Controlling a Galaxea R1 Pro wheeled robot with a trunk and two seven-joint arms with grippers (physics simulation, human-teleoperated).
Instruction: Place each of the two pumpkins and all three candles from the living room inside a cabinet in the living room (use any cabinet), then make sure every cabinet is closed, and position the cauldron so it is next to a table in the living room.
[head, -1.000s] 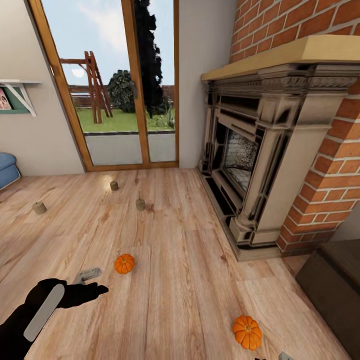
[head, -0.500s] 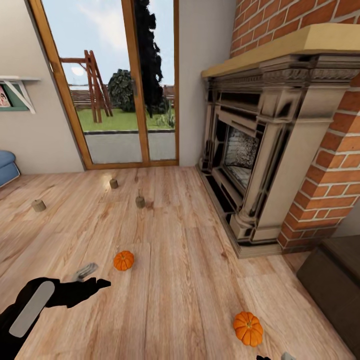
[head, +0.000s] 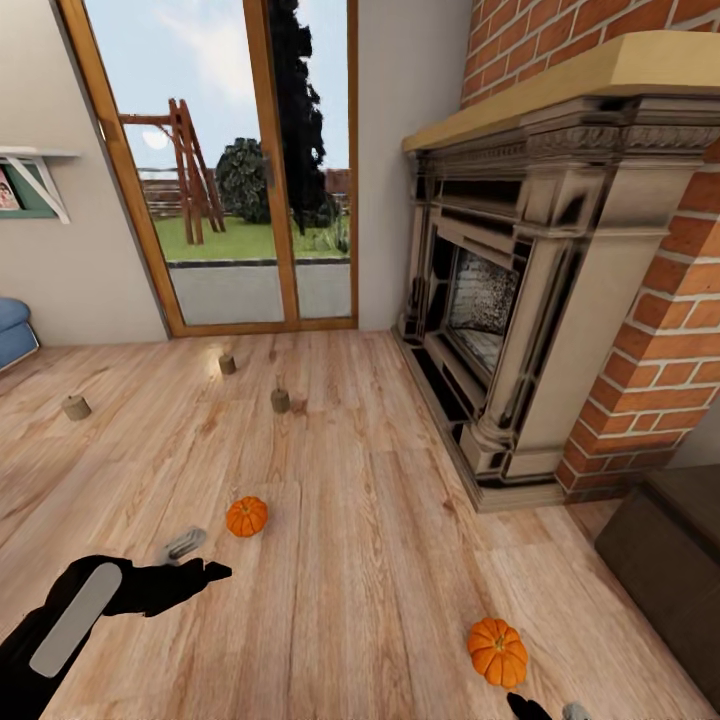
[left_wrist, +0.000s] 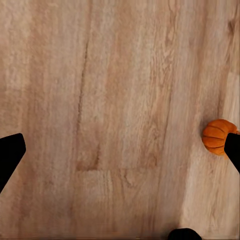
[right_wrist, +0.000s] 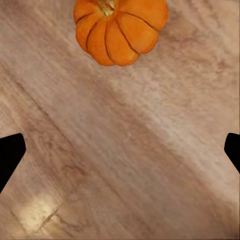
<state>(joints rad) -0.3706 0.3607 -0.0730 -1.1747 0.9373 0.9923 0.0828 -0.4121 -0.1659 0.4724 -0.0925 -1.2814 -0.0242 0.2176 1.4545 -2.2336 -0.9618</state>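
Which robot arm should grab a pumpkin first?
Probably the left. The left gripper hangs open just short of the near pumpkin, which sits beside one fingertip in its wrist view. The right gripper, also open, has the other pumpkin further ahead.

Wood floor (head: 380, 560); two pumpkins (head: 246, 516); three candles (head: 280, 400)

An orange pumpkin (right_wrist: 120, 27) sits on wooden floor (right_wrist: 130, 150).
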